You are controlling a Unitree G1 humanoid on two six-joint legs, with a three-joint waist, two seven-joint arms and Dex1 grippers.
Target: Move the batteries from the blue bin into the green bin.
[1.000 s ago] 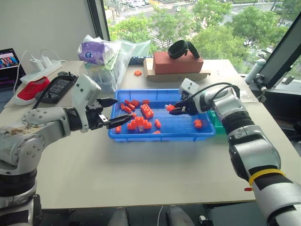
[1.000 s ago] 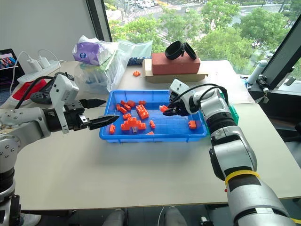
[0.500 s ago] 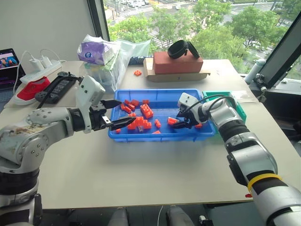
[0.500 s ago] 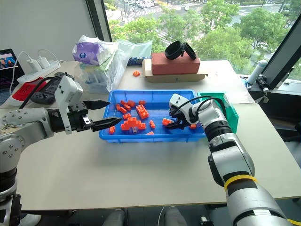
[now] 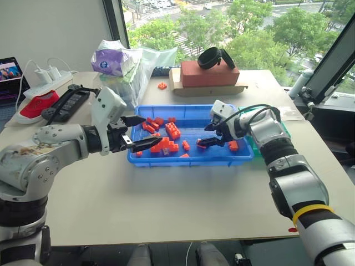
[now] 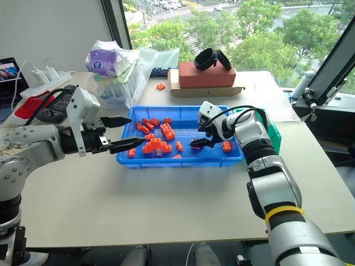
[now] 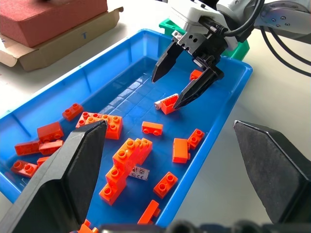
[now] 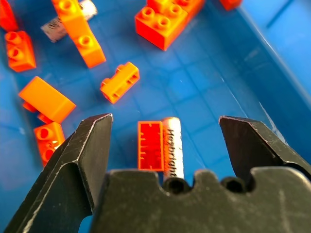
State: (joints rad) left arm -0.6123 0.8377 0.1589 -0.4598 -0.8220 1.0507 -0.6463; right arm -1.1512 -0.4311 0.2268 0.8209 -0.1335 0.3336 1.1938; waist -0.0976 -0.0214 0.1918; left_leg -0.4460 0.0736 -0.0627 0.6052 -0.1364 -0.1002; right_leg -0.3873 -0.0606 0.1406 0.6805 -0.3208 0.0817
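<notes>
Both pincers stand with fingers spread and hold nothing. Seen from the left eye, the right pincer point(image 5: 209, 134) hangs over the right half of the blue bin point(image 5: 191, 160), at the frame's centre, while the left pincer point(image 5: 140, 133) sits at the bin's left rim, fingers parted wide. Orange bricks point(image 5: 165, 145) lie scattered in the bin (thickest toward its left). Part of the green bin point(image 5: 250, 137) peeks out behind the right arm, just beside the blue bin's right end, on the pale tabletop point(image 5: 166, 199).

From the left wrist, the right pincer's two black fingers point(image 7: 164, 64) splay above a battery point(image 7: 165, 101) lying flat on the bin floor against an orange brick point(image 7: 171, 105), near the frame's centre; its long axis runs slightly uphill from left to right.

From the right wrist, that battery point(image 8: 173, 147) lies at lower centre between the spread fingers point(image 8: 92, 145), touching nothing but the brick point(image 8: 150, 145) alongside it. Its long axis runs top to bottom of the frame (parallel to the brick's long side).
</notes>
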